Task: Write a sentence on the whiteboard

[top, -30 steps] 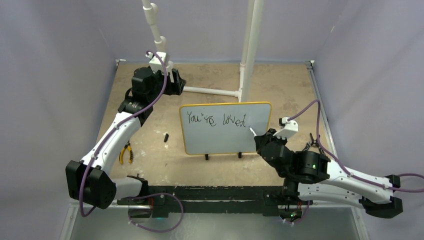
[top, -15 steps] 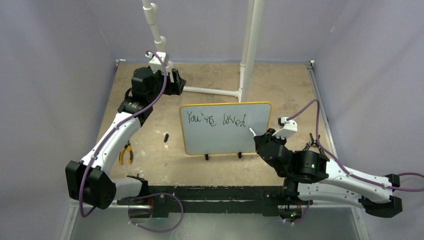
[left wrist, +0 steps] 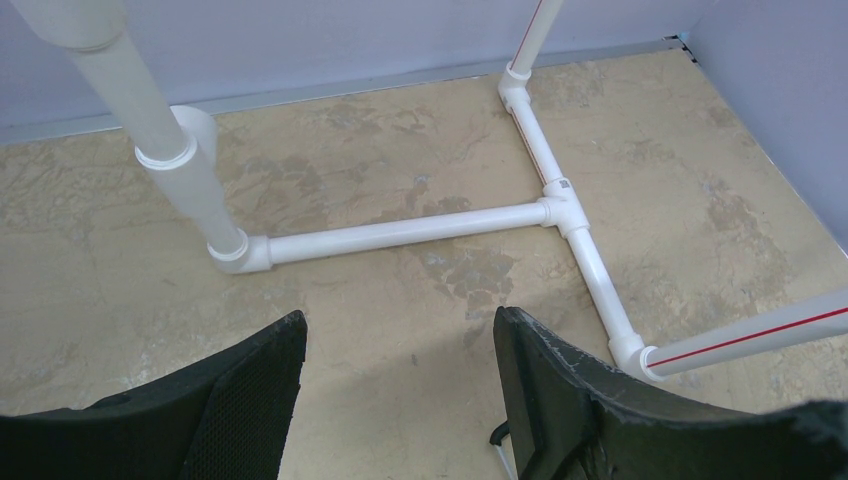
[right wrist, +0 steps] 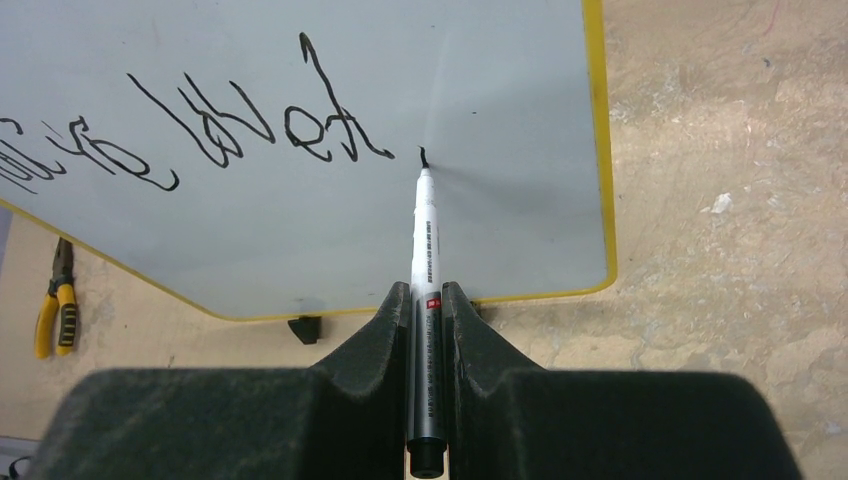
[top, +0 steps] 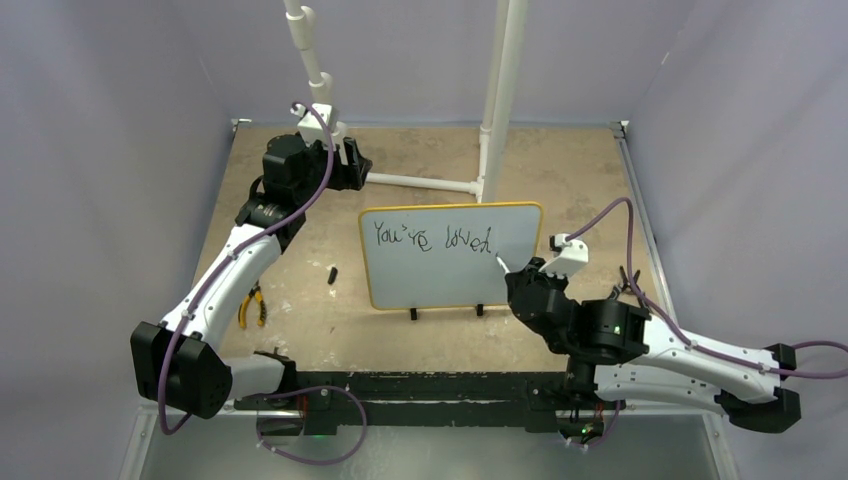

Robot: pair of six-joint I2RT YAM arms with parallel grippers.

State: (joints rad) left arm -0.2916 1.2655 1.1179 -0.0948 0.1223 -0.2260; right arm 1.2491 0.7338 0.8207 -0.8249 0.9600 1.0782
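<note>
At the near right, a white-and-grey marker (right wrist: 425,230) is gripped in the right claw (right wrist: 427,292), its tip set on the yellow-framed pale whiteboard (top: 450,282) mid-surface, just right of the black handwritten sentence (top: 432,240). Far left, the left claw (left wrist: 400,335) is held released.

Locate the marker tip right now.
Right wrist view: the marker, clamped in the right end effector, has its tip on the whiteboard just past the end of the sentence, near the board's right yellow edge.
</note>
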